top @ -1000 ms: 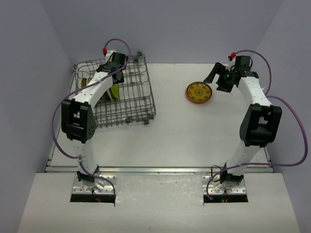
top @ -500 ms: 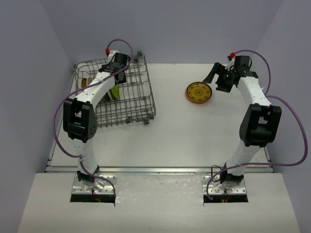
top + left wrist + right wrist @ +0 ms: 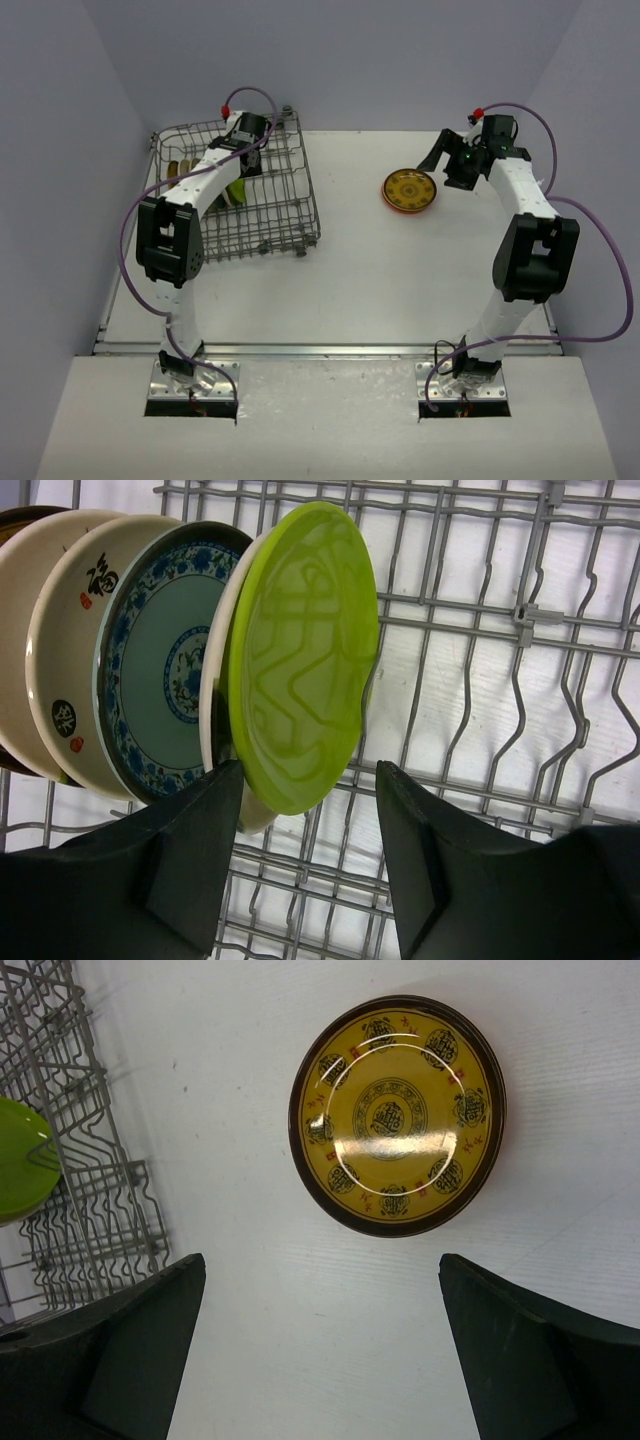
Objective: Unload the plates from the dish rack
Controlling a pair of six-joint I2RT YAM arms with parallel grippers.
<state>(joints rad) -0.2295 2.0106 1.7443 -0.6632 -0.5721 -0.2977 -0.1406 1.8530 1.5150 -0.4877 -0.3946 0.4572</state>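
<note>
The grey wire dish rack (image 3: 285, 215) stands at the back left. Several plates stand upright in it: a lime green plate (image 3: 300, 660), a teal-patterned plate (image 3: 165, 670) and beige-backed plates (image 3: 65, 640) to its left. My left gripper (image 3: 310, 772) is open over the rack (image 3: 480, 680), its fingers on either side of the lime plate's lower edge, the left finger (image 3: 190, 850) close to it. A yellow-brown patterned plate (image 3: 409, 189) lies flat on the table. My right gripper (image 3: 322, 1258) is open and empty above the table just beside that plate (image 3: 397, 1115).
The rack's right edge (image 3: 90, 1190) and the lime plate (image 3: 20, 1160) show at the left of the right wrist view. White table (image 3: 400, 270) lies between the rack and the flat plate. Grey walls enclose the back and sides.
My left gripper has moved slightly down over the rack, toward the lime plate. The right gripper has barely moved.
</note>
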